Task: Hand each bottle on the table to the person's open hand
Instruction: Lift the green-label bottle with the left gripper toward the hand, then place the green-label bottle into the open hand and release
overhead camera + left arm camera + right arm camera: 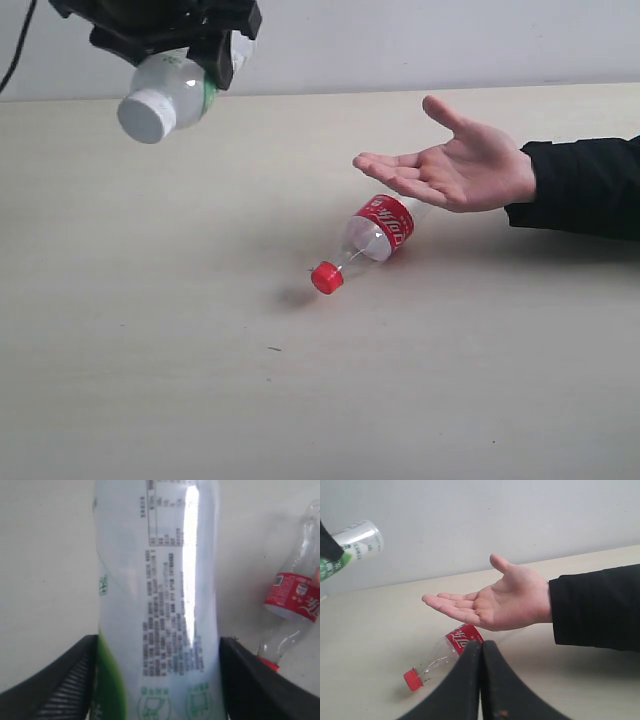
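My left gripper (195,50) hangs high at the upper left of the exterior view, shut on a white-capped bottle (165,95) with a white-green label, cap tilted down toward the camera. That bottle (157,605) fills the left wrist view between the two black fingers (60,685). A clear red-labelled, red-capped bottle (370,240) lies on the beige table (150,350), just under the person's open hand (450,165), which floats palm up from the right on a black sleeve. My right gripper (481,652) is shut on nothing, pointing at that hand (490,602) and the lying bottle (445,655).
A pale wall (450,40) runs behind the table's far edge. The black-sleeved forearm (585,185) crosses the right side above the table. A dark cable (20,45) hangs at the far left.
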{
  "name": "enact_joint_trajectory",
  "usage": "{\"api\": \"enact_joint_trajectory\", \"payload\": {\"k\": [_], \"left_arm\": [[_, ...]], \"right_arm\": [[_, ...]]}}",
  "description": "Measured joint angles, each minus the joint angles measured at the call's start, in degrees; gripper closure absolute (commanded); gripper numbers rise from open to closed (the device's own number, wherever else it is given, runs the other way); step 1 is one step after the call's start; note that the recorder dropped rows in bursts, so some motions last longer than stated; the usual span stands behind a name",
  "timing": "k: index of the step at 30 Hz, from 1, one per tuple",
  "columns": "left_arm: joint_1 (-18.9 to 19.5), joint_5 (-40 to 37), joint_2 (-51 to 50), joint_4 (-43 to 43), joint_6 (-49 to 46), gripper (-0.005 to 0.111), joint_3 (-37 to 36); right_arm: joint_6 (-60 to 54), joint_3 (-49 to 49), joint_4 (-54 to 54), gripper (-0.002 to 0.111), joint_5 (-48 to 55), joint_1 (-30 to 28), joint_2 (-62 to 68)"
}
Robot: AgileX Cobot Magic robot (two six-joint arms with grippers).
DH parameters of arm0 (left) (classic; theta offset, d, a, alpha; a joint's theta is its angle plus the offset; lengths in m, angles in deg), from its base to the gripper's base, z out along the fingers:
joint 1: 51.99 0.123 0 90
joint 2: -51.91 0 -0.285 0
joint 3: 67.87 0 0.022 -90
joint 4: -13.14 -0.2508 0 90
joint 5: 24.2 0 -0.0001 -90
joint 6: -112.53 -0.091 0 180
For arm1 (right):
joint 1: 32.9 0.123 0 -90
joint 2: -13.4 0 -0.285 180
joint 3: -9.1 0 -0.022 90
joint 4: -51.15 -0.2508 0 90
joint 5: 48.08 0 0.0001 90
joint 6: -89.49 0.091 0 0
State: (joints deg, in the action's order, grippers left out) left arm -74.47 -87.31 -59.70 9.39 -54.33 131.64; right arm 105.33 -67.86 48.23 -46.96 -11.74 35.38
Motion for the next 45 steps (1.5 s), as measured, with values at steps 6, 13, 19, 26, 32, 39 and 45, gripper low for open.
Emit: {"api": "enact_joint_trajectory", "payload": {"k": [6, 13, 19, 26, 32, 39, 45], "left_arm": [[-3.45, 16.72, 15.53, -0.38, 7.93, 0.107, -22.64], [-8.73, 24.22, 25.26, -0.38, 13.2, 0.107, -35.55], [-9.86, 29.03, 28.66, 7.17, 13.78, 0.107, -35.88], [-15.41, 29.89, 20.6, 5.45, 23.24, 0.107, -31.26], [-29.0, 24.76, 13.61, -34.35, 67.39, 0.107, -26.1], [-37.03, 20.2, 7.46, -54.08, 92.91, 0.107, -22.08], [-38.99, 20.2, 0.36, -58.34, 100.99, 0.107, -17.35]], "right_arm": [[0.0, 0.0, 0.0, 0.108, 0.0, 0.0, 0.0], [0.0, 0.0, 0.0, 0.108, 0.0, 0.0, 0.0], [0.0, 0.0, 0.0, 0.108, 0.0, 0.0, 0.0], [0.0, 0.0, 0.0, 0.108, 0.0, 0.0, 0.0], [0.0, 0.0, 0.0, 0.108, 0.0, 0.0, 0.0], [0.0, 0.0, 0.0, 0.108, 0.0, 0.0, 0.0], [0.0, 0.0, 0.0, 0.108, 0.0, 0.0, 0.0]]}}
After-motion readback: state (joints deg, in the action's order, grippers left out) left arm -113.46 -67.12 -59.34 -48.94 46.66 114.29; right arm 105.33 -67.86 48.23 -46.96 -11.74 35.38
